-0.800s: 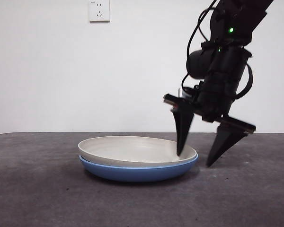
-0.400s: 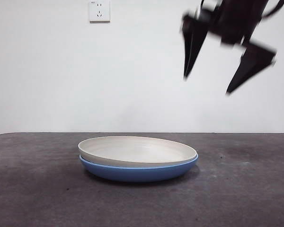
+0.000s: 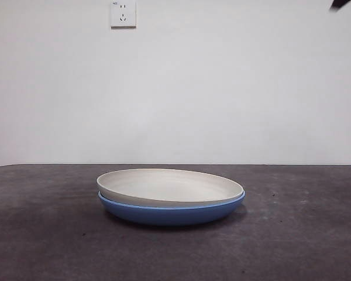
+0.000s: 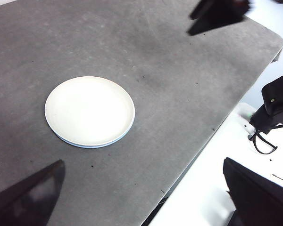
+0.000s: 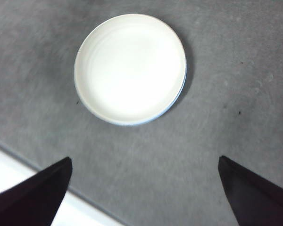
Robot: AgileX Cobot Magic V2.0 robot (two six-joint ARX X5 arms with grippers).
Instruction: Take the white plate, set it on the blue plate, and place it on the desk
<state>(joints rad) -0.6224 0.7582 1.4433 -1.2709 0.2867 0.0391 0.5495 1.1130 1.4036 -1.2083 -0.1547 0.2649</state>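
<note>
The white plate (image 3: 169,182) rests nested on the blue plate (image 3: 171,214) in the middle of the desk (image 3: 298,246). Only a thin blue rim (image 5: 178,99) shows under the white plate (image 5: 130,68) from above. My right gripper (image 5: 144,158) hangs open high over the desk, empty, with the stacked plates well below and ahead of it. It shows in the front view only as a black tip (image 3: 339,3) at the top right corner. My left gripper (image 4: 143,161) is also open and empty, far above the white plate (image 4: 89,110).
A wall socket (image 3: 123,13) sits high on the white wall behind. The desk's edge (image 4: 198,150) runs near a white surface with a black device and cable (image 4: 271,110). The right arm's dark tip (image 4: 217,13) shows in the left wrist view.
The right gripper, which stood open at the plates' right rim, has risen up and right, almost out of the front view. The stacked plates have not moved.
</note>
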